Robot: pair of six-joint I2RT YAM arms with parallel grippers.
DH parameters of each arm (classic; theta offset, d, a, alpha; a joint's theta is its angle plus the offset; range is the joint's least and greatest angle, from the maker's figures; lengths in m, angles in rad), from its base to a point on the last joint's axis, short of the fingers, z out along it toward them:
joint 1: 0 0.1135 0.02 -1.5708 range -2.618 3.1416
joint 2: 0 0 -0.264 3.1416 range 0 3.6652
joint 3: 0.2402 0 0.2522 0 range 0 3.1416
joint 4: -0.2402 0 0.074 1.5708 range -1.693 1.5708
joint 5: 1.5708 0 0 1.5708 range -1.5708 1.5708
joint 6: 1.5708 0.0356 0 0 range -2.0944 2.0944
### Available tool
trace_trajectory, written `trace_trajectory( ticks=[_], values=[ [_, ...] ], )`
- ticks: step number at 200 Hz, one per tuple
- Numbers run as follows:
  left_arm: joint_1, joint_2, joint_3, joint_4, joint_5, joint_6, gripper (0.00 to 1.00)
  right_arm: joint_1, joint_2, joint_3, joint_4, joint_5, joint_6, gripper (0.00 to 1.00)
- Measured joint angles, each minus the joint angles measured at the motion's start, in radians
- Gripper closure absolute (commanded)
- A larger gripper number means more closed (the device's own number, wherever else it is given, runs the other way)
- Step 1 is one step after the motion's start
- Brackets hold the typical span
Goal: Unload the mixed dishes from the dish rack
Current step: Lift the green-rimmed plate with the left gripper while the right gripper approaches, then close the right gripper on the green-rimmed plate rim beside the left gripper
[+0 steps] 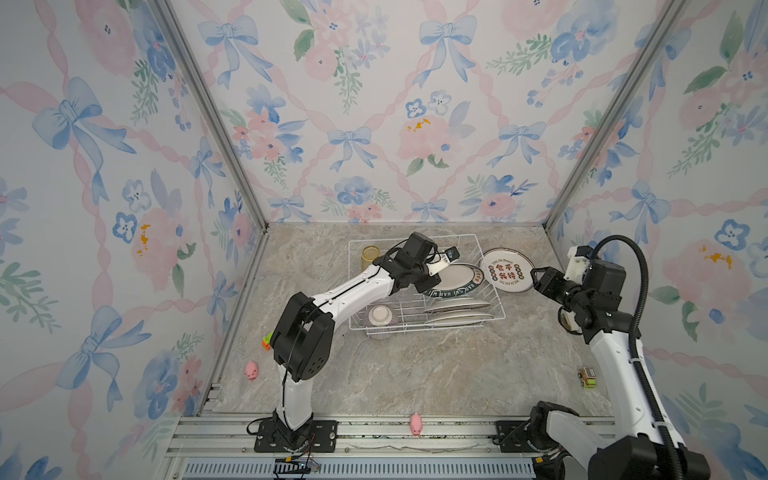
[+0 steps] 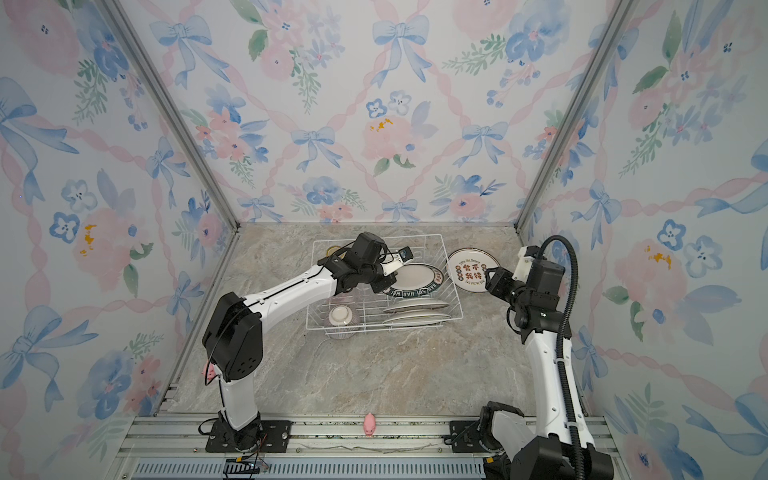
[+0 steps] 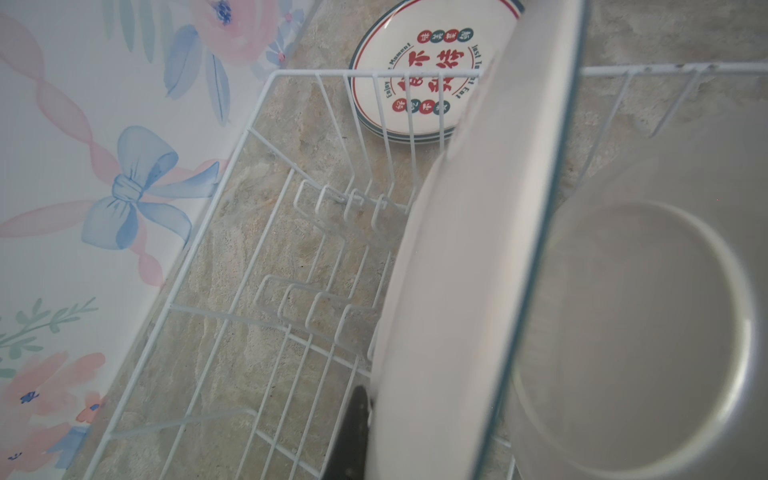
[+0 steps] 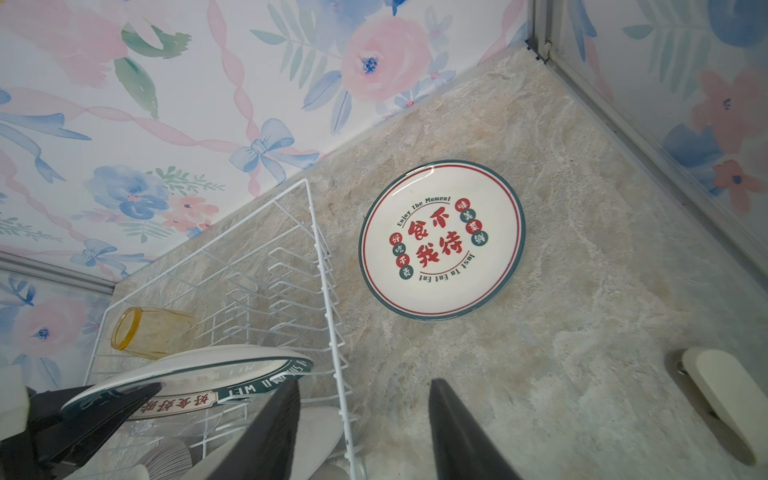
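The white wire dish rack (image 1: 374,240) (image 2: 454,282) stands at the back of the table. My left gripper (image 1: 434,272) is inside it, shut on the edge of a tilted dark-rimmed plate (image 1: 455,280) (image 3: 478,249); one black finger (image 3: 353,436) shows against the plate. Two more plates (image 1: 457,305) stand on edge near the rack's front. A yellow tumbler (image 1: 370,255) (image 4: 153,332) lies at the rack's back left and a striped bowl (image 1: 380,318) at its front left. A lettered plate (image 1: 507,270) (image 4: 440,239) lies flat on the table right of the rack. My right gripper (image 1: 538,276) (image 4: 363,386) hovers open beside it, holding nothing.
Pink pig toys sit at the left wall (image 1: 250,370) and on the front rail (image 1: 416,424). A small toy car (image 1: 587,377) lies by the right wall, and a coloured block (image 1: 266,340) by the left one. Patterned walls close three sides.
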Motion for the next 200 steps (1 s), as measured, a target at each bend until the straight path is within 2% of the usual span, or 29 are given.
trace_trajectory(
  ticks=[48,98,147,200],
  values=[
    [0.061,-0.091,0.068,-0.01,0.133,-0.132,0.96,0.004,0.0,-0.03,0.09,-0.104,0.005,0.47],
    [0.116,-0.107,0.142,-0.01,0.323,-0.306,0.96,0.007,0.001,-0.107,0.28,-0.295,0.06,0.48],
    [0.149,-0.067,0.232,-0.019,0.523,-0.473,0.94,0.029,-0.006,-0.173,0.496,-0.463,0.12,0.5],
    [0.151,0.014,0.28,-0.025,0.636,-0.567,0.94,0.078,-0.024,-0.218,0.686,-0.547,0.176,0.5]
  ],
)
